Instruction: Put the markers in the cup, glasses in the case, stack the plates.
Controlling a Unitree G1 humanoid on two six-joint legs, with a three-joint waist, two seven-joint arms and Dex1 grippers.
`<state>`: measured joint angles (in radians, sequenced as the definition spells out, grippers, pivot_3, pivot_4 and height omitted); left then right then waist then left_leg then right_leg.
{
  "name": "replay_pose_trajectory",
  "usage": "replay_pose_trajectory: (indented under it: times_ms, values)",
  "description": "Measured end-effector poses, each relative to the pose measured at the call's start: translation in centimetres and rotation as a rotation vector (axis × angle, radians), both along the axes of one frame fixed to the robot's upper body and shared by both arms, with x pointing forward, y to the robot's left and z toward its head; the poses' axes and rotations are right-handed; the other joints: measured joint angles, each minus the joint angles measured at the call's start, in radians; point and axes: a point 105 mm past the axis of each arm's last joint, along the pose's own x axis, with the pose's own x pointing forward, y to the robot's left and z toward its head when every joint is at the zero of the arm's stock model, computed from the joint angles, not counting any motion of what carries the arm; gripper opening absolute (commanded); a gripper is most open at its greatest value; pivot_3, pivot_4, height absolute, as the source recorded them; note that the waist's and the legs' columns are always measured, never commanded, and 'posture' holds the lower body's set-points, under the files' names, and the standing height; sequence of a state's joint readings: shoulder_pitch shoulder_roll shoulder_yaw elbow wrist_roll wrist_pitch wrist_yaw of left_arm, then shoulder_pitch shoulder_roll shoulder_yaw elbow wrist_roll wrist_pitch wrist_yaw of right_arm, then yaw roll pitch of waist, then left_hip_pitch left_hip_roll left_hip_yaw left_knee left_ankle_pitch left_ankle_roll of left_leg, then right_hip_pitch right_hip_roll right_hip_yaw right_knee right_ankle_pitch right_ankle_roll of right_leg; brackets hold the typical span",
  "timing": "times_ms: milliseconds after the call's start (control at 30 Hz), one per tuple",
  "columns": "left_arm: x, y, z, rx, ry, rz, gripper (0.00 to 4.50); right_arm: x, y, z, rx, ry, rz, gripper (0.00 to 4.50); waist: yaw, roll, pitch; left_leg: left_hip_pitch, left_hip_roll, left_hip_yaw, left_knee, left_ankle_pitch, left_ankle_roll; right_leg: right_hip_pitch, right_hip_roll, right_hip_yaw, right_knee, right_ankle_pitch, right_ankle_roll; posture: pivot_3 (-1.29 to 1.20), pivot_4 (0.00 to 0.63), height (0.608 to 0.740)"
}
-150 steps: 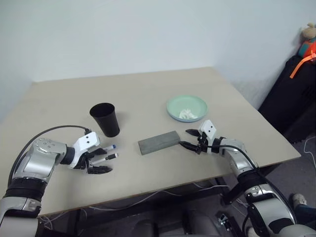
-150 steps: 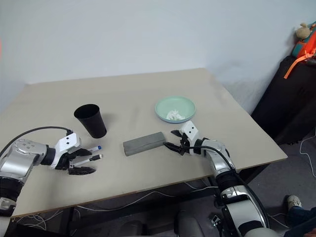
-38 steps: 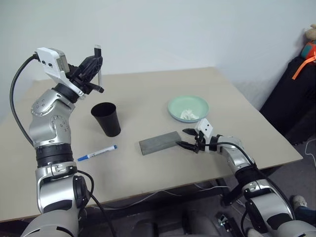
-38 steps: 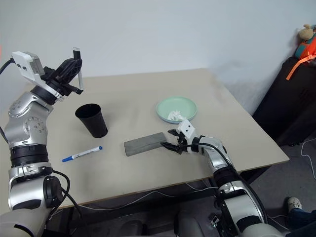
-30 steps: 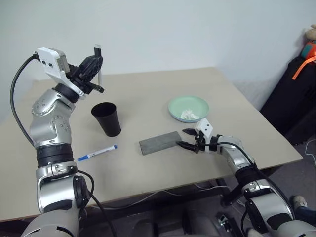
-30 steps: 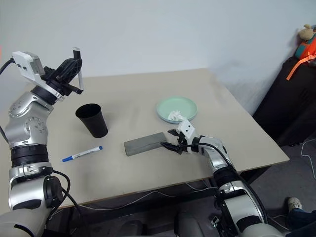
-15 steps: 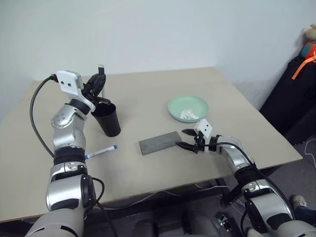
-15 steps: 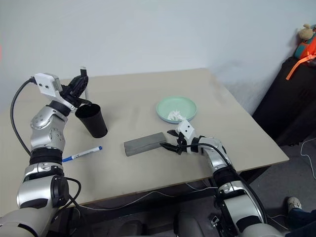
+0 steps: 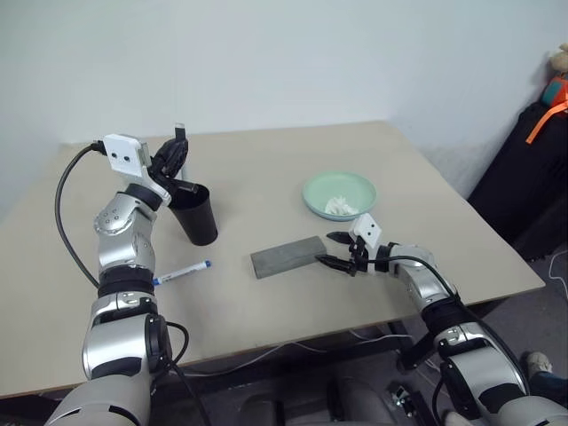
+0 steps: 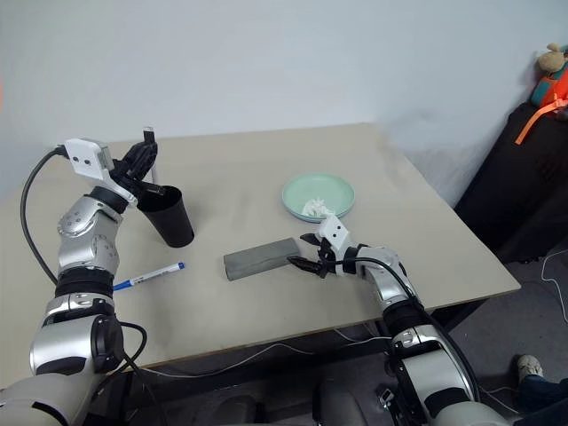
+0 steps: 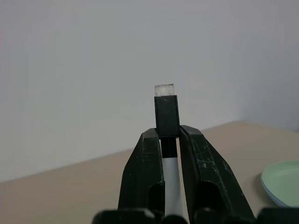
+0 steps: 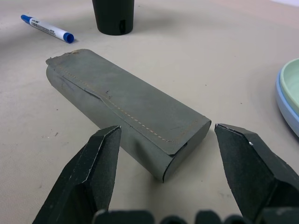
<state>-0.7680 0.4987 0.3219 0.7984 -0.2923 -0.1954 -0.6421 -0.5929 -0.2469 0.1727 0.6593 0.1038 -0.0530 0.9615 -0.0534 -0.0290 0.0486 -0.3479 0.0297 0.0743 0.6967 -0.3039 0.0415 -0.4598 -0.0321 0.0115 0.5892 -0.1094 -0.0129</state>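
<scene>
Over the beige bench (image 9: 266, 293) our left end effector (image 9: 175, 153), clamped on an upright marker (image 11: 167, 121), hangs directly above the black cup (image 9: 195, 215), while our right end effector (image 9: 342, 251) gapes at the case (image 9: 286, 256).

The beige bench (image 9: 266, 160) carries a black cup (image 9: 197, 213), a blue-capped marker (image 9: 181, 272), a grey case (image 9: 286, 256) and stacked plates (image 9: 338, 195).

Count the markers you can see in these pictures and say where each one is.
2. One marker is upright in the left pincer, above the black cup. The other marker lies flat on the table, in front of the cup. The cup's inside is not visible.
</scene>
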Motion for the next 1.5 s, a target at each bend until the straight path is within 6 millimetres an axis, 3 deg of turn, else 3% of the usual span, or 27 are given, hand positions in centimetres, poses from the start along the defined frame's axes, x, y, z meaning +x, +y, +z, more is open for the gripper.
replay_pose_trajectory:
  times_ms: [967, 1133, 1233, 1500]
  values:
    - [0.0, 0.3, -1.0, -0.008, 0.023, 0.017, 0.10, 0.0, 0.0, 0.0, -0.002, 0.000, 0.000, 3.49, 0.000, 0.000, 0.000, 0.000, 0.000, 0.000, 0.000, 0.000, 0.000, 0.000, 0.000, 0.000, 0.000, 0.000, 0.000, 0.00, 0.000, 0.720]
    - [-0.5, 0.0, -3.7, -0.027, 0.084, 0.014, 0.10, 0.0, 0.1, -0.1, -0.003, 0.002, 0.001, 3.49, 0.000, 0.000, 0.000, 0.000, 0.000, 0.000, 0.000, 0.000, 0.000, 0.000, 0.000, -0.001, 0.000, 0.000, 0.000, 0.00, 0.000, 0.720]
    - [-0.5, 0.0, -3.9, -0.030, 0.087, 0.017, 0.10, 0.0, 0.1, -0.1, -0.003, 0.001, 0.002, 3.49, 0.001, 0.000, 0.000, 0.000, 0.000, 0.000, 0.000, 0.000, 0.000, 0.000, 0.000, -0.001, 0.000, 0.000, 0.000, 0.00, 0.000, 0.720]
    - [-0.5, 0.0, -3.8, -0.032, 0.088, 0.020, 2.81, 0.0, 0.1, -0.1, -0.003, 0.001, 0.003, 3.49, 0.000, 0.000, 0.000, 0.000, 0.000, 0.000, 0.000, 0.000, 0.000, 0.000, 0.000, -0.001, 0.000, 0.000, 0.000, 0.00, 0.000, 0.720]
